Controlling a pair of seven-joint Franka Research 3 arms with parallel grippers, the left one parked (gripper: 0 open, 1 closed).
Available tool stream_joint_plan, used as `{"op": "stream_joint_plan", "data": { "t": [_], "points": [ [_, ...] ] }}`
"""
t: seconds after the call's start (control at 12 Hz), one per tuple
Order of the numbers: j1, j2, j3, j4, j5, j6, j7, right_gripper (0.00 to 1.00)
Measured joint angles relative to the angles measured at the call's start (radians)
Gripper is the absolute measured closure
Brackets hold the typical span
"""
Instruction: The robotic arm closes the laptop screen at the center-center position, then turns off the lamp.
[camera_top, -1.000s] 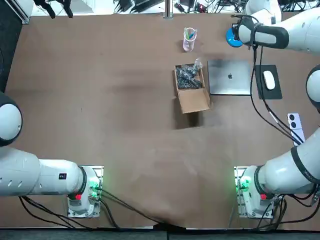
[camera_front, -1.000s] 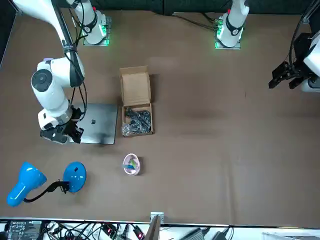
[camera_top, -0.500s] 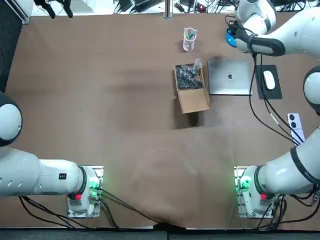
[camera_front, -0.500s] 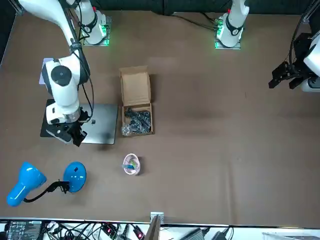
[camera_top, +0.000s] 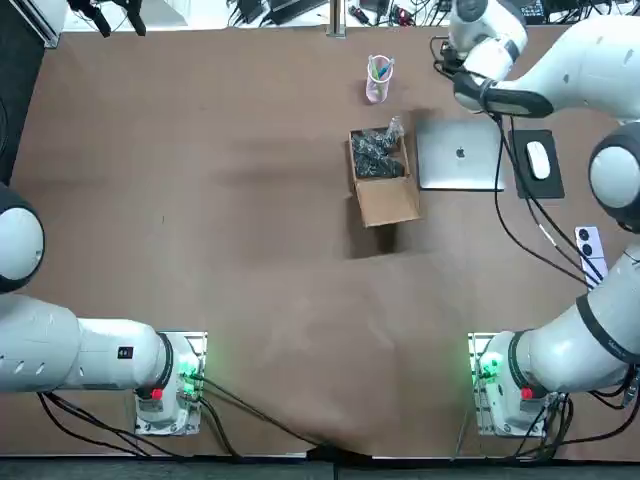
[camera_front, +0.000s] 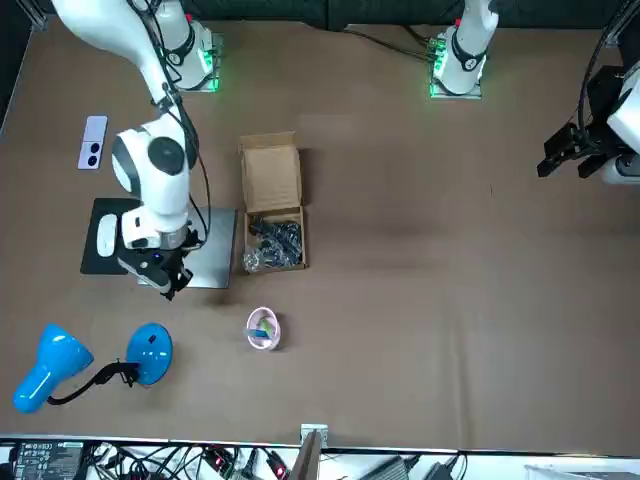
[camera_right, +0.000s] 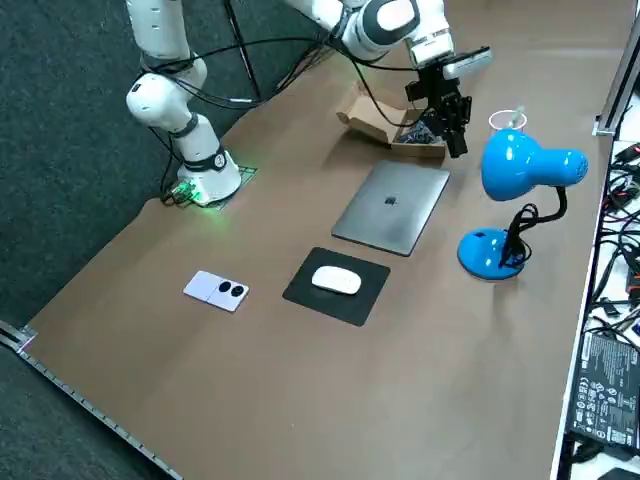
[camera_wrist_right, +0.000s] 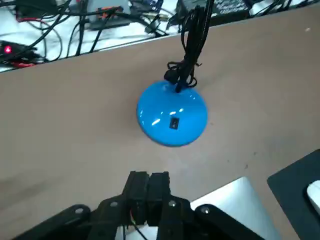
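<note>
— What is the laptop like, and where does it lie?
— The laptop is a thin silver slab, lid down flat, logo up. It sits on the brown matte worktop between an open cardboard box and a black mat that carries a white rounded mouse.

— And the lamp?
— The lamp is glossy blue plastic with a bulbous head on a thin black neck. Its base is a smooth dome with a small dark rectangular switch on top and a black cord bunched behind. It stands past the laptop's far edge, near the worktop's back rim.

— Where is the right tool?
— The right tool hangs over the laptop's far edge, on the lamp's side, pointing down and towards the dome base.

— How far open is it?
— Not at all. Its two black fingers are pressed together with nothing between them, and they touch neither laptop nor lamp.
</note>
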Motion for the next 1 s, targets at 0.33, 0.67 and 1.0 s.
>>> {"op": "stream_joint_plan", "data": {
  "t": [0.33, 0.67, 1.0],
  "points": [
    [0.035, 0.103, 0.000, 0.081, -0.157, -0.086, 0.131, 0.98],
    [0.039, 0.182, -0.003, 0.120, -0.293, -0.098, 0.231, 0.98],
    [0.036, 0.236, -0.010, 0.149, -0.377, -0.098, 0.321, 0.98]
  ]
}}
